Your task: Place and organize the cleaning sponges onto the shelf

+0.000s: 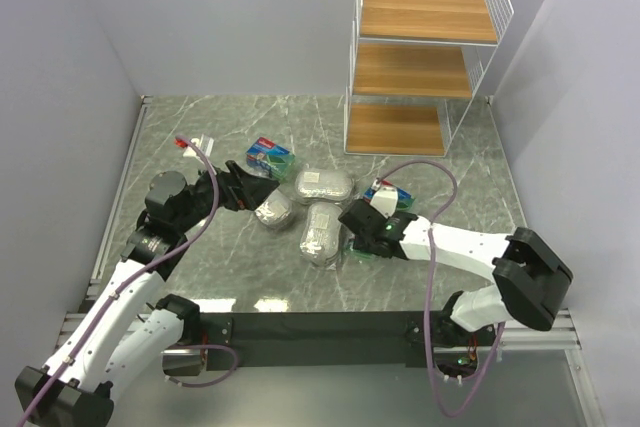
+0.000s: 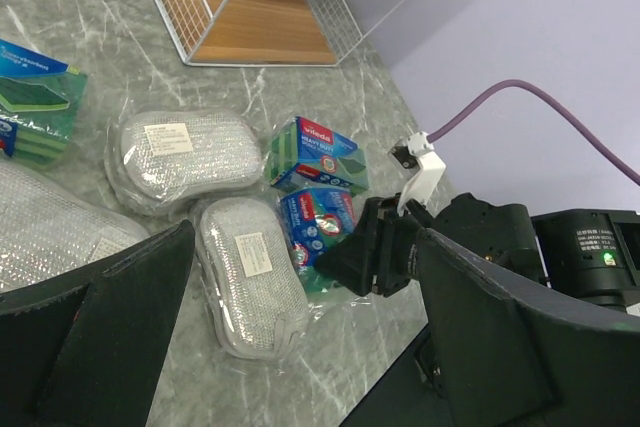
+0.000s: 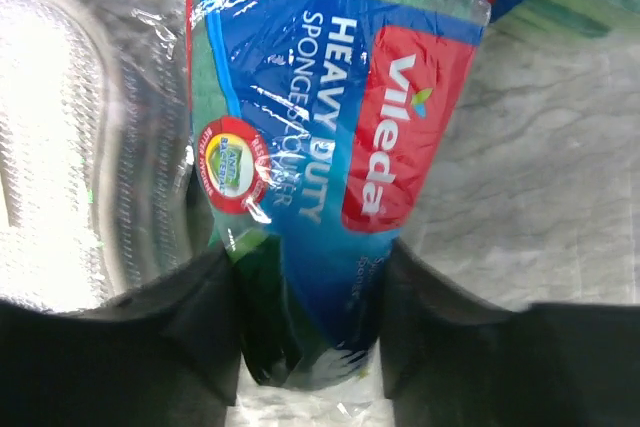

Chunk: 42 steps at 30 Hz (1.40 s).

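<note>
The white wire shelf point(image 1: 425, 47) with three wooden tiers stands at the far right, and its bottom tier shows in the left wrist view point(image 2: 262, 22). Six sponge packs lie on the marble table. My right gripper point(image 1: 358, 232) is shut on the near end of a green pack point(image 3: 330, 117), a finger on each side; that pack also shows in the left wrist view point(image 2: 318, 219). A second green pack point(image 1: 392, 194) lies just behind it and a third point(image 1: 270, 156) at centre-left. My left gripper point(image 1: 262, 190) is open and empty high above the table. Two more silver packs point(image 1: 324, 185) point(image 1: 320, 232) lie in the middle.
A small red-and-white plug is on the end of the left arm's cable, at the gripper. Purple cables point(image 1: 430, 237) loop over both arms. Grey walls close in on the left, back and right. The right arm's body point(image 2: 560, 257) fills the right of the left wrist view.
</note>
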Each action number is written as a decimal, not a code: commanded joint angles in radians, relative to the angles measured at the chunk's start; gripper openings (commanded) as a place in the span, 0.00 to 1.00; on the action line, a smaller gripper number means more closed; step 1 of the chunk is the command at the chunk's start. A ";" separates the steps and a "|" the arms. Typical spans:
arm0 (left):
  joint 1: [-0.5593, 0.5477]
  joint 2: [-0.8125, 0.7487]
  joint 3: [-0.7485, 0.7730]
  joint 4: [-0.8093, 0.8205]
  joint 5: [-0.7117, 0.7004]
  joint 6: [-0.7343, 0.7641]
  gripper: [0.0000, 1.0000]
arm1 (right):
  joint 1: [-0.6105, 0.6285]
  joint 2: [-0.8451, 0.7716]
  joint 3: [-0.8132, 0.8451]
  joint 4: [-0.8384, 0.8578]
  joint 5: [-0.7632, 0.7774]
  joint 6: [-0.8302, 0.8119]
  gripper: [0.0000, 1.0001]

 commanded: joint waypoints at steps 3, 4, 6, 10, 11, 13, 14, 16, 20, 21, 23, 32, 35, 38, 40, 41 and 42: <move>-0.003 0.011 -0.005 0.052 0.030 -0.004 0.99 | 0.004 -0.061 -0.053 -0.063 0.014 -0.102 0.19; -0.003 0.014 -0.005 0.050 0.030 -0.007 0.99 | 0.006 -0.080 -0.053 -0.066 0.013 -0.117 0.13; -0.003 0.022 -0.005 0.074 0.036 -0.008 0.99 | 0.006 -0.105 -0.046 -0.065 0.002 -0.162 0.13; -0.001 0.023 -0.005 0.070 0.036 -0.007 0.99 | 0.004 -0.136 -0.031 -0.092 0.024 -0.193 0.16; -0.003 0.022 -0.005 0.069 0.036 -0.005 0.99 | 0.004 -0.142 -0.030 -0.095 0.022 -0.197 0.18; -0.003 0.016 -0.008 0.067 0.034 -0.005 0.99 | 0.006 -0.150 -0.028 -0.094 0.011 -0.214 0.33; -0.001 0.013 -0.008 0.065 0.034 -0.004 0.99 | 0.006 -0.147 -0.028 -0.097 0.010 -0.216 0.41; -0.003 0.008 -0.008 0.064 0.030 -0.004 0.99 | 0.006 -0.133 -0.022 -0.108 0.010 -0.210 0.55; -0.003 0.003 -0.012 0.067 0.033 -0.007 0.99 | 0.004 -0.102 -0.017 -0.112 0.005 -0.190 0.80; -0.003 0.002 -0.014 0.067 0.033 -0.007 0.99 | 0.004 -0.094 -0.013 -0.114 0.007 -0.180 0.89; -0.003 0.000 -0.014 0.064 0.033 -0.007 0.98 | 0.004 -0.091 -0.005 -0.118 0.017 -0.171 0.91; -0.003 -0.015 -0.018 0.059 0.027 -0.004 0.98 | 0.001 -0.148 -0.004 -0.104 -0.006 -0.093 1.00; -0.003 -0.017 -0.017 0.059 0.028 -0.005 0.98 | 0.001 -0.105 0.001 -0.157 0.008 -0.050 1.00; -0.003 -0.015 -0.015 0.059 0.030 -0.004 0.98 | 0.004 -0.050 -0.003 -0.178 0.022 -0.012 1.00; -0.003 -0.015 -0.015 0.059 0.028 -0.004 0.98 | 0.004 -0.033 -0.003 -0.200 0.040 0.008 1.00; -0.003 -0.015 -0.017 0.059 0.027 -0.004 0.98 | 0.003 -0.022 -0.003 -0.197 0.037 0.013 1.00; -0.003 -0.015 -0.017 0.059 0.031 -0.004 0.98 | 0.004 -0.016 -0.003 -0.184 0.033 0.011 1.00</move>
